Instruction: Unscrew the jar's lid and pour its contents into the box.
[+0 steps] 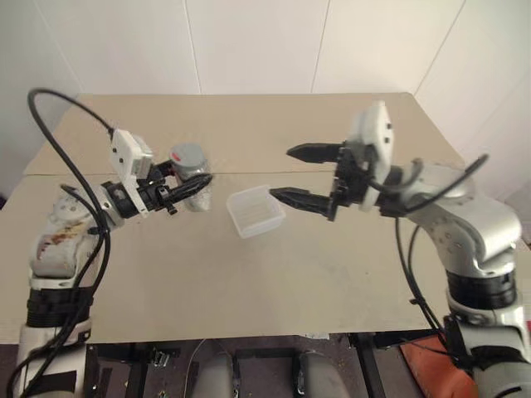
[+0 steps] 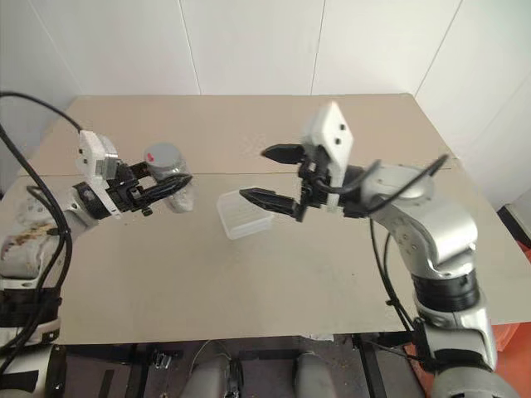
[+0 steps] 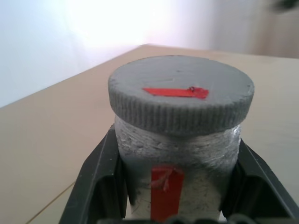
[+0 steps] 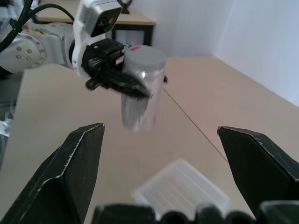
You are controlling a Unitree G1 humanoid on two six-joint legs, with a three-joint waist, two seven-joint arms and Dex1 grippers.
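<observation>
While capped, jar [image 1: 192, 178] (upright) hangs gripped.

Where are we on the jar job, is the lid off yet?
Not yet. Done: the left end effector is shut on the jar and holds it clear of the table. In hand: the right end effector is open, facing the jar. Left: the lid is on, so unscrewing and pouring into the box remain.
</observation>
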